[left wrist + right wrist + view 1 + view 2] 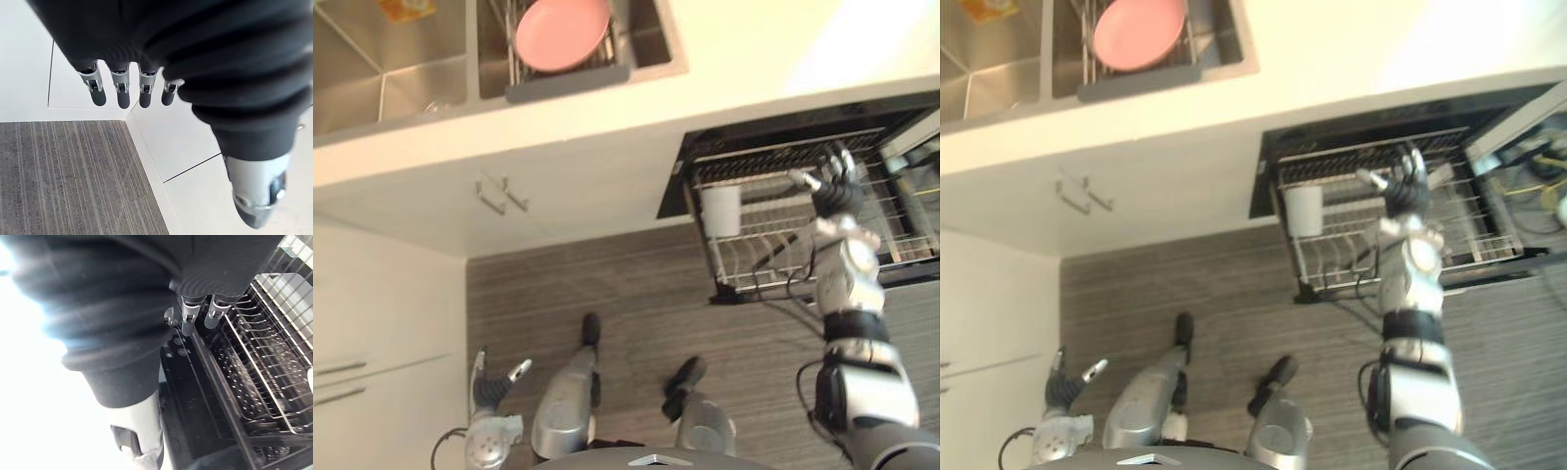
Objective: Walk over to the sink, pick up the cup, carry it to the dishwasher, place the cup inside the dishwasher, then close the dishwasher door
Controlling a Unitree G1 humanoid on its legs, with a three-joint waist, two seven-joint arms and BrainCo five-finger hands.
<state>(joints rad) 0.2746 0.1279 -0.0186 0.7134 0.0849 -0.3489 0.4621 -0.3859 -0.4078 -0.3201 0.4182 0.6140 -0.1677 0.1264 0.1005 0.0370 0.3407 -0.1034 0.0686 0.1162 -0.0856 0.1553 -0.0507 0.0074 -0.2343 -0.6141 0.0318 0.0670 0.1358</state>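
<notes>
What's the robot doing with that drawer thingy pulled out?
The robot stands at the open dishwasher, whose wire rack is pulled out over the floor. A white cup sits in the rack's left end. The robot's right hand is held open above the rack, to the right of the cup, holding nothing. Its left hand hangs open down by the white cabinets. A pink plate lies in the sink. The dishwasher is not yet closed.
</notes>
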